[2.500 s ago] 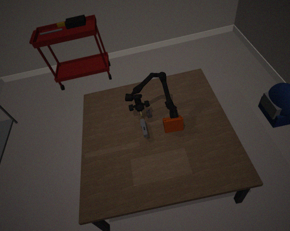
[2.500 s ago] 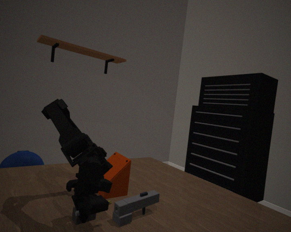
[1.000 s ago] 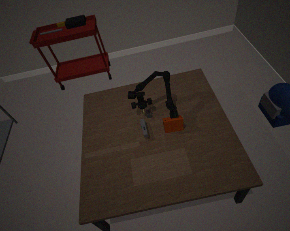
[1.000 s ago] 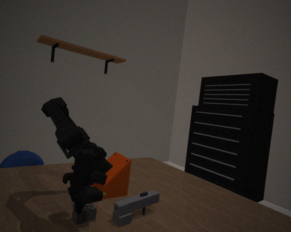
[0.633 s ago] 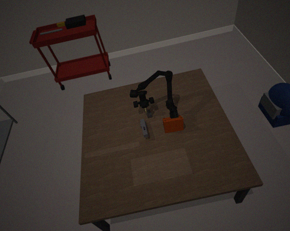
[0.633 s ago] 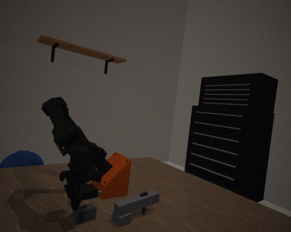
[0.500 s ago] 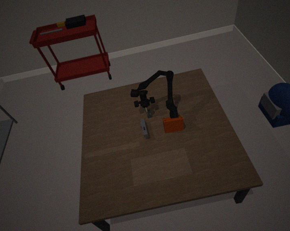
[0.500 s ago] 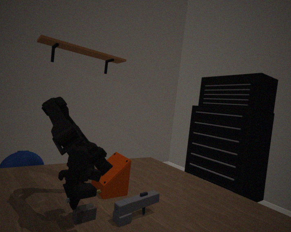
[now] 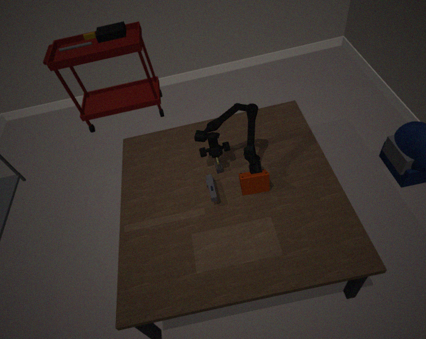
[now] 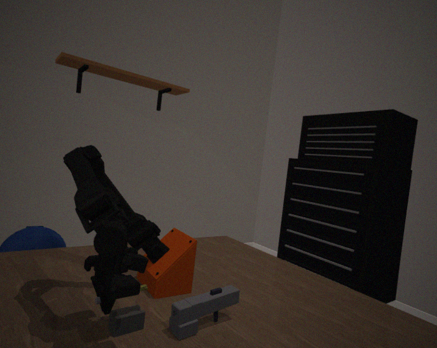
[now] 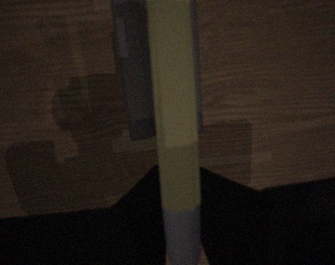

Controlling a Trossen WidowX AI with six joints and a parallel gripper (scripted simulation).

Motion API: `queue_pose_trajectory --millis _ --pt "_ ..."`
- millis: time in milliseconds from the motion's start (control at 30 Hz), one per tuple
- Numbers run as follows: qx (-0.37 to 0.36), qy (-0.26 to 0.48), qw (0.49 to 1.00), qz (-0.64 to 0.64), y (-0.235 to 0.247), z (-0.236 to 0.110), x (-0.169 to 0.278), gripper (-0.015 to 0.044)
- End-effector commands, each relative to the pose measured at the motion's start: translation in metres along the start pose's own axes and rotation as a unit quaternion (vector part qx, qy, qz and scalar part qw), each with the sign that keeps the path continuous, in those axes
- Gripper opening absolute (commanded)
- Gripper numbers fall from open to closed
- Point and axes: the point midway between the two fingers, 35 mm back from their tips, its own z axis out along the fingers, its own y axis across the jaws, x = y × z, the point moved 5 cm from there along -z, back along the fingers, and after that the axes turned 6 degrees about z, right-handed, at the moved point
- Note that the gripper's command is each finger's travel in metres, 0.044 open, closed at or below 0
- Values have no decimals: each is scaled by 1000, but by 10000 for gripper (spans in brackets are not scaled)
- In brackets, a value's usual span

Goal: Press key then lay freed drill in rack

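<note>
My gripper (image 9: 216, 159) (image 10: 106, 305) is shut on the drill (image 11: 174, 117) (image 9: 216, 160), a thin yellow-green rod with a grey end. It holds the drill just above the small grey rack block (image 9: 219, 168) (image 10: 126, 320). In the wrist view the drill runs up the middle of the picture, and a dark grey block (image 11: 132, 70) lies under it on the table. The long grey fixture (image 9: 213, 188) (image 10: 204, 305) lies apart, in front of the gripper, with the small dark key (image 10: 215, 290) on its top.
The arm's orange base (image 9: 254, 183) (image 10: 173, 269) stands close beside the rack and the fixture on the wooden table (image 9: 242, 248). A red cart (image 9: 100, 69), a blue object (image 9: 414, 153) and a black drawer cabinet (image 10: 346, 202) stand off the table.
</note>
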Motion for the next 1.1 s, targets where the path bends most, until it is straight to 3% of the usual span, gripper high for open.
queue_pose_trajectory --millis 0,1067 --pt "0 -2 1000 -3 1 7 -1 0" --pt "0 0 1000 -3 1 44 -1 0"
